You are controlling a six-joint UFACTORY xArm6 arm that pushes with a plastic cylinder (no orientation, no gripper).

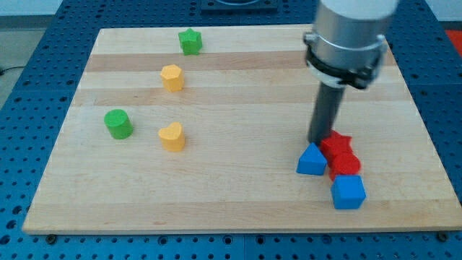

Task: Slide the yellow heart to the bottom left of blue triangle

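Observation:
The yellow heart (pixel 172 136) lies left of the board's middle. The blue triangle (pixel 312 160) lies at the lower right, far to the heart's right. My tip (pixel 318 141) stands just above the blue triangle's top edge, beside the red star (pixel 336 143), close to both; contact cannot be told. The rod rises from there to the grey arm body at the view's top.
A red cylinder (pixel 345 165) and a blue cube (pixel 349 192) sit right of and below the triangle. A green cylinder (pixel 118 123) lies left of the heart. A yellow block (pixel 172 76) and a green star (pixel 190 41) lie above. The wooden board (pixel 238 209) ends near the cube.

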